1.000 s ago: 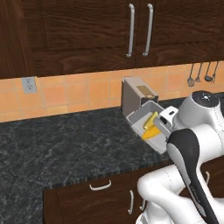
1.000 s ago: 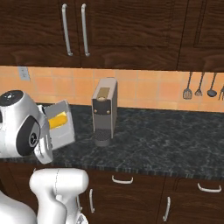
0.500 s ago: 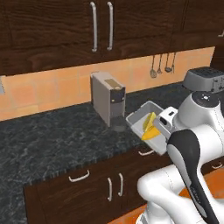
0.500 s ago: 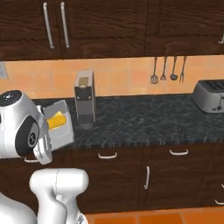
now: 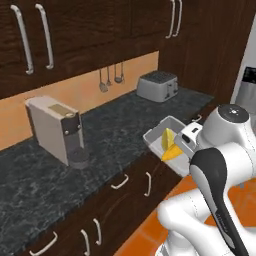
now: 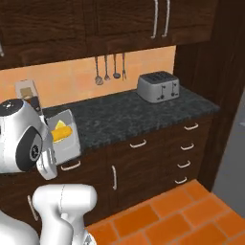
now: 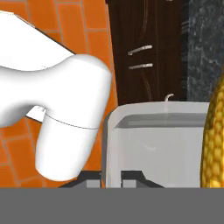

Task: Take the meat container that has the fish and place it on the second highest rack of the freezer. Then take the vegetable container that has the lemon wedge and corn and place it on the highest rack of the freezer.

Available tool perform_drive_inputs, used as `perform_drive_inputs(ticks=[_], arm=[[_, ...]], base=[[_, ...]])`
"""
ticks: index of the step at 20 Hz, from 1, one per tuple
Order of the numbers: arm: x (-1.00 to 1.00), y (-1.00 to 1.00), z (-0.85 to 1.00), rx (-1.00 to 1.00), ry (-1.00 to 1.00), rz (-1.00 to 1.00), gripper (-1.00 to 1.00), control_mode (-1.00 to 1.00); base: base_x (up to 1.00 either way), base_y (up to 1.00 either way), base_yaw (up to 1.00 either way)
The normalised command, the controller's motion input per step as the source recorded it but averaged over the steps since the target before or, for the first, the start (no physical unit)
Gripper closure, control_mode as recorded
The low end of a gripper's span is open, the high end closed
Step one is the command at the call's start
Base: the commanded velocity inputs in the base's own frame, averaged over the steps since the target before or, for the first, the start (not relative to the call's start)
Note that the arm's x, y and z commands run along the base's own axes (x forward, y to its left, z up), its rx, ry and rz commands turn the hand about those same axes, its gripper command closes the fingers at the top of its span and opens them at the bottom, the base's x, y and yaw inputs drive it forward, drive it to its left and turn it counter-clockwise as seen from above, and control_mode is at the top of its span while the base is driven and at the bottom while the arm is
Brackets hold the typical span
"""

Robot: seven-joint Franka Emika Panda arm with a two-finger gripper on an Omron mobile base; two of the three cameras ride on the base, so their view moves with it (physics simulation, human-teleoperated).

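Corn is lying along the right edge of the hand view, a bumpy yellow-orange cob inside a pale grey vegetable container whose near rim is sitting between the two dark finger tips at the bottom of that frame. The jaws are pressed together on that rim, pinching the container's wall. In the left base view the container is hanging in mid-air at the centre right of the frame, just in front of the white arm's wrist, with the lemon wedge standing yellow against its inner wall and the cob's orange end showing below it. In the right base view the same container is sitting at the middle left of the frame, tilted on edge beside the arm's rounded joint, with the wedge above the cob. The dark speckled tabletop is running diagonally across the left base view, carrying a beige coffee machine at the left and a silver toaster at the upper centre. Four utensils are hanging on the orange wall, left of the toaster, in the right base view. Orange tiled floor is showing at the lower right of that frame.
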Motion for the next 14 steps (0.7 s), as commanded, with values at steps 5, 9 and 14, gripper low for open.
perform_drive_inputs(ticks=[5,9,14], arm=[[0.0,0.0,0.0,0.0,0.0,0.0,1.0,1.0],[0.0,0.0,0.0,0.0,0.0,0.0,1.0,1.0],[0.0,0.0,0.0,0.0,0.0,0.0,1.0,1.0]], base=[[-0.03,-0.59,-0.61],[0.0,-0.56,-0.65],[0.0,-0.62,-0.69]])
